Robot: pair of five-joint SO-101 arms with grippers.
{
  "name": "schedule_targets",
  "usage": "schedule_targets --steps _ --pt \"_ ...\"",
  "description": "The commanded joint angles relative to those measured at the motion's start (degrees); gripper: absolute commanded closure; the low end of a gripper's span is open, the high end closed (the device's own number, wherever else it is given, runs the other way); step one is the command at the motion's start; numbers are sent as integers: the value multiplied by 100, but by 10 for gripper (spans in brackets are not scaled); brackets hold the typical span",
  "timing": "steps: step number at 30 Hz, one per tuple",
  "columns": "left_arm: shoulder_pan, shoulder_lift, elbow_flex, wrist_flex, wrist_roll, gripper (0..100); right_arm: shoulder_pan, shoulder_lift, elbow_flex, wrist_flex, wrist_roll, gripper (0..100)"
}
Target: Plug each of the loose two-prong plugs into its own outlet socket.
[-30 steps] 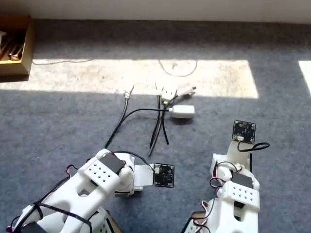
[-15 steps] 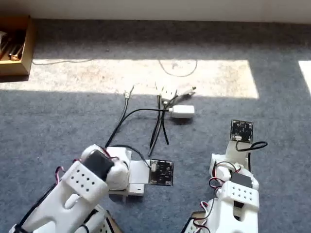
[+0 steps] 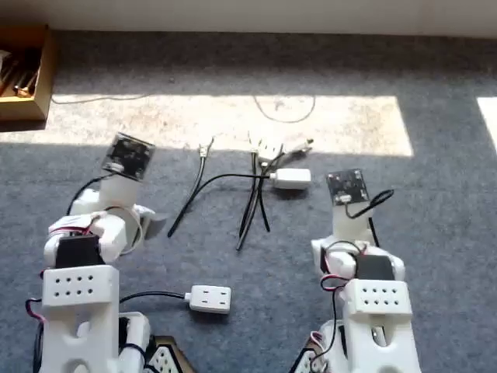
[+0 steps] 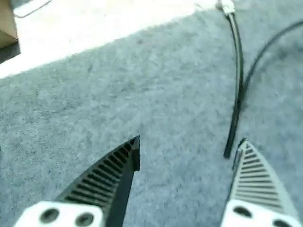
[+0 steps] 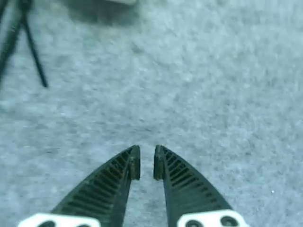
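A white outlet block (image 3: 210, 298) on a black cord lies on the grey carpet between the two arm bases. Further out, a white two-prong plug (image 3: 204, 148) ends a black cable (image 3: 186, 198); the same plug (image 4: 227, 6) and cable (image 4: 235, 94) appear in the left wrist view. Another white plug (image 3: 269, 148) and a white adapter block (image 3: 291, 179) lie among several dark cords (image 3: 252, 206). My left gripper (image 4: 189, 151) hangs open over bare carpet, just beside the cable's end. My right gripper (image 5: 146, 161) is shut on nothing, above carpet short of the adapter block.
A wooden box (image 3: 23, 74) sits at the far left edge. A sunlit strip of carpet (image 3: 349, 124) runs across the back, with a thin wire loop (image 3: 283, 116) on it. A wall base closes the far side.
My left arm swung from the middle to the left and stretched forward, uncovering the white outlet block on the carpet. My right arm shifted forward and slightly left.
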Motion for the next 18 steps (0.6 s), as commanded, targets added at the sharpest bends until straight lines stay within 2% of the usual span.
schedule_targets --steps 1,4,6,9,14,18 --pt "-75 444 -66 -1037 431 681 -514 -40 -1305 637 -334 933" --pt "435 1147 -312 -1618 431 681 -532 -57 -980 558 -642 933" --pt "875 1859 -787 -1714 431 681 -444 -92 -453 233 -580 933" --pt "1376 3266 -2009 -1679 457 681 119 -92 268 -295 -316 933" --pt "1508 6097 -4585 -774 457 681 1604 -101 1270 -1297 325 933" --pt "1499 8048 -6554 62 554 681 1912 -92 2070 -2079 466 933"
